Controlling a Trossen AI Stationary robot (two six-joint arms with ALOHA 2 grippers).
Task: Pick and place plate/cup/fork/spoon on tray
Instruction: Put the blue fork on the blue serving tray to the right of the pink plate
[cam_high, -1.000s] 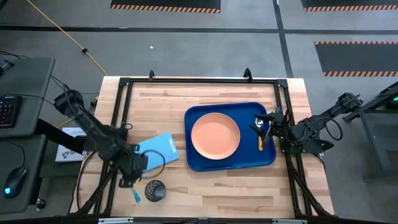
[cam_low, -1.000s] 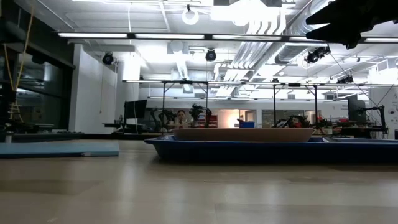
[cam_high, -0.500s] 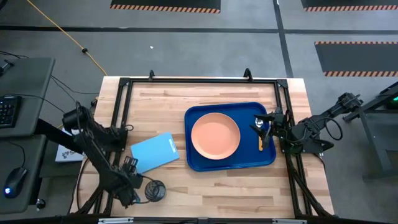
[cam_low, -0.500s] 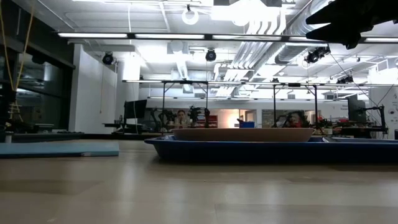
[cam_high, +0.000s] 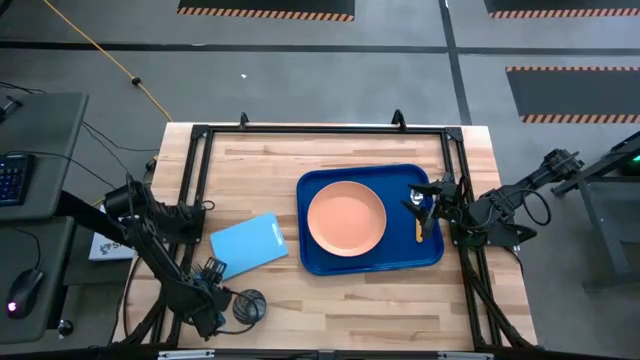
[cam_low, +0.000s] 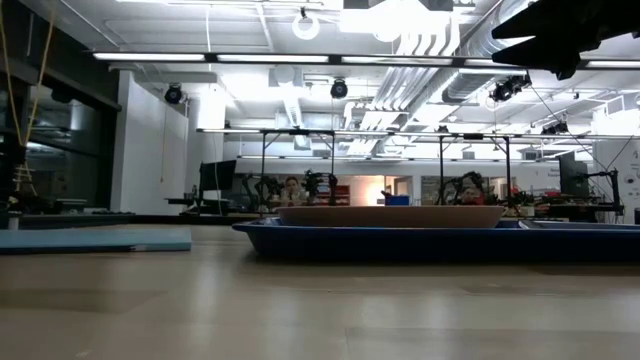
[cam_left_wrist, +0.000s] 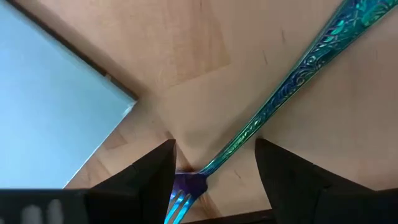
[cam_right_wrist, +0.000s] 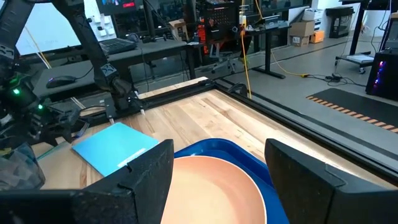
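Observation:
The blue-teal fork lies flat on the wooden table near its front left; in the high view my left gripper covers it. My left gripper is open and low over the fork, one finger on each side of its neck, just behind the tines, touching nothing. The dark grey cup stands on the table just right of it. The peach plate and the spoon lie in the dark blue tray. My right gripper hangs open and empty over the tray's right end.
A light-blue flat sheet lies on the table just beyond the fork, its corner close to my left fingers. A black frame runs around the table. Bare wood lies between the cup and the tray.
My left gripper has gone from over the light-blue sheet toward the table's near edge and now stands over the fork, beside the cup. The fork, cup, plate, spoon and tray have stayed where they were.

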